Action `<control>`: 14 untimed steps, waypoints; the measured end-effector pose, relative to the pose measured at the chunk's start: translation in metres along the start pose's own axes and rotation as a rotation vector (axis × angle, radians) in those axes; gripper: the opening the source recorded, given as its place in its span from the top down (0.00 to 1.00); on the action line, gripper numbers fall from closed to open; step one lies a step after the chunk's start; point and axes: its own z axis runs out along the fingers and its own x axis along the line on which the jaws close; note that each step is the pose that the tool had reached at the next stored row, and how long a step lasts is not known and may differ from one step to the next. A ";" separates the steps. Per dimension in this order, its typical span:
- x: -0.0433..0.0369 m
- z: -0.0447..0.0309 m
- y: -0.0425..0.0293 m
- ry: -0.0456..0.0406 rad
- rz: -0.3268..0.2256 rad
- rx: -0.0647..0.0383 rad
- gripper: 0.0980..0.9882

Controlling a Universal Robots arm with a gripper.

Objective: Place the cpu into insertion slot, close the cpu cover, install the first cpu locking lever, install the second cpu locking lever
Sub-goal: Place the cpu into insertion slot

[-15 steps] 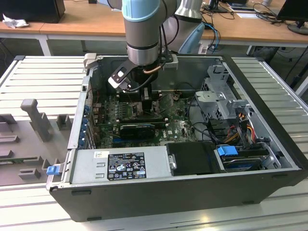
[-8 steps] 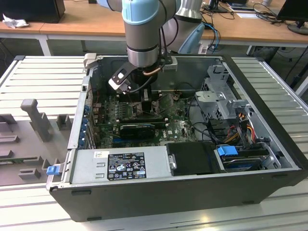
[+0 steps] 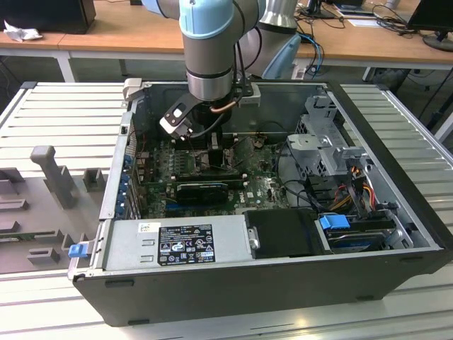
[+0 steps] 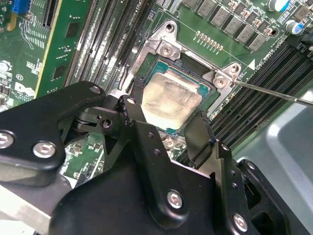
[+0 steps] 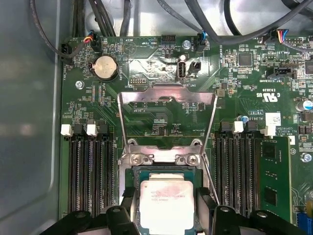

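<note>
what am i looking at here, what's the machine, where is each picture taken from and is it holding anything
The pale-blue and grey jointed robot arm reaches down into an open black desktop computer case lying on a ribbed grey table. The exterior view comes from a camera off the arm. Both wrist views come from cameras riding near its black hand, looking down at the green motherboard. There, a small silvery-beige square chip, the cpu, sits in its square dark-framed socket. The dull-metal frame cover stands swung open, not yet closed over the chip. The hand straddles the chip; whether it grips it I cannot tell.
</note>
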 end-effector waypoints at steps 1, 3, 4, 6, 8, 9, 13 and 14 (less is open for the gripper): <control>0.0004 0.0001 0.0000 0.0003 0.000 0.000 0.43; 0.0031 0.0002 0.0001 0.0007 0.000 0.000 0.43; 0.0038 0.0003 0.0001 0.0007 0.000 0.000 0.43; 0.0046 0.0004 0.0003 0.0011 0.000 0.000 0.43; 0.0046 0.0004 0.0003 0.0011 0.000 0.000 0.43; 0.0042 0.0004 0.0003 0.0010 0.000 0.000 0.43; 0.0026 0.0004 0.0003 -0.0094 -0.001 0.000 0.43; 0.0026 0.0004 0.0003 -0.0179 -0.002 0.000 0.43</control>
